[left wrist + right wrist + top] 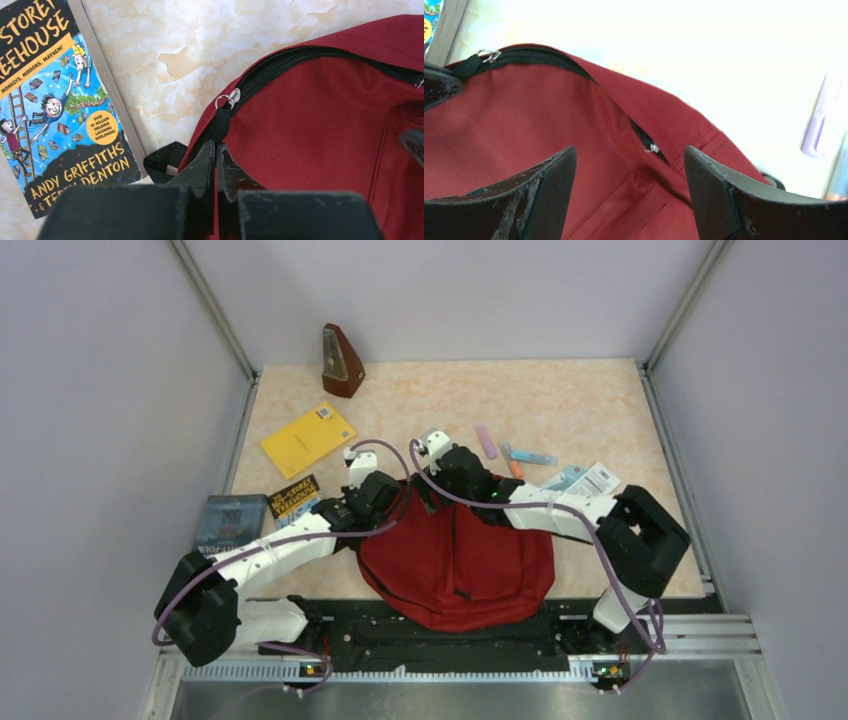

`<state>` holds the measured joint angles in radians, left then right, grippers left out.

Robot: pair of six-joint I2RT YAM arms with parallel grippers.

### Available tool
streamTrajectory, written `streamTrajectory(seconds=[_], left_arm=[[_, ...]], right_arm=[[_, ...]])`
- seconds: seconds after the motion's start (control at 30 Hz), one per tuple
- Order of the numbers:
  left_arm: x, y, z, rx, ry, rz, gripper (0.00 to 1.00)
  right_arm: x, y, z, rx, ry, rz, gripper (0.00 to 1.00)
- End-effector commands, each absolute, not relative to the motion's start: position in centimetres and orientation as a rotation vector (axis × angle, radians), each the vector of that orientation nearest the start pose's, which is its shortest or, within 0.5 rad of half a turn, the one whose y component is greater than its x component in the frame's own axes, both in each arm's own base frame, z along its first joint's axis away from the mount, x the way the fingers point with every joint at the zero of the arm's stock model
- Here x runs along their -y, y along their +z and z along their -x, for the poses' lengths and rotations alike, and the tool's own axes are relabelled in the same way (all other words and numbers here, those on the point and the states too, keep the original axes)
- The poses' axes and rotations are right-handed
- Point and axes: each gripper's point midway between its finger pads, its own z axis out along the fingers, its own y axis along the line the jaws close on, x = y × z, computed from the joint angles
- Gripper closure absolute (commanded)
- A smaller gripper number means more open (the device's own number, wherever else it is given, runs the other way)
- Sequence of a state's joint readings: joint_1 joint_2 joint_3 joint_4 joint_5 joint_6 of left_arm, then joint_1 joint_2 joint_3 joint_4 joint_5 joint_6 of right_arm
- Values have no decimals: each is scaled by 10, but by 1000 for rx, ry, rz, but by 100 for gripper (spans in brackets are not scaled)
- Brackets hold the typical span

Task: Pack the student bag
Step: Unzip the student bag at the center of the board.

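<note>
Student bag [455, 565] flat on the desk [560, 400], beneath both pairs of jaws; likely step, unzipping. Left jaws: closed at the zip's end (whether they pinch fabric cannot be told). Right jaws: wide open, a zip pull [651, 148] ahead between them; best to close squarely on it, then draw along the track.

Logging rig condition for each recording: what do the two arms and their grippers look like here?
The left arm and right arm have white links, bulky black joint housings and a purple cable looping along each. The left gripper and right gripper have black fingers with scuffed inner faces.
</note>
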<state>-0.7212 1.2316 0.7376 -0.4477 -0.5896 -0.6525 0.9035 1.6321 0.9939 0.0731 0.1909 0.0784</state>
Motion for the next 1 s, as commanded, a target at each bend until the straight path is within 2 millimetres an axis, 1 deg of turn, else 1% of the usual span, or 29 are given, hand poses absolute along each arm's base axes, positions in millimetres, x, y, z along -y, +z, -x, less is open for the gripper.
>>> streamTrajectory(seconds=[0.0,0.1,0.2,0.27,0.33,0.37,0.43,0.47,0.53,0.57,0.63,0.77,0.93,0.97], left_arm=[[139,97,-268,-2272,-23,187,100],[141,96,-267,-2278,-33,185,100],[139,97,-266,-2277,-31,191,100],[138,97,-265,-2276,-31,193,100],[137,98,-265,-2273,-32,195,100],[136,98,-264,-2274,-30,193,100],[135,99,-263,-2272,-25,198,100],[134,99,-262,-2271,-21,200,100],[132,98,-262,-2270,-15,203,100],[131,98,-261,-2270,-11,205,100],[129,98,-261,-2273,2,211,100],[124,98,-259,-2278,34,221,100],[124,98,-256,-2279,16,226,100],[124,97,-255,-2282,11,225,100]], right_arm=[[-371,135,-331,-1858,477,882,24],[-384,128,-338,-1863,478,932,24],[-390,112,-346,-1888,455,961,26],[-392,103,-351,-1907,436,981,29],[-391,95,-359,-1929,392,977,35],[-389,92,-362,-1940,368,970,41],[-383,89,-371,-1954,306,938,63],[-380,88,-373,-1958,281,924,76],[-372,88,-379,-1968,230,883,98],[-368,89,-381,-1971,206,859,100],[-358,93,-386,-1977,154,802,100],[-332,101,-400,-2007,42,646,100],[-306,113,-415,-2040,30,491,100],[-299,110,-415,-2056,4,484,100]])
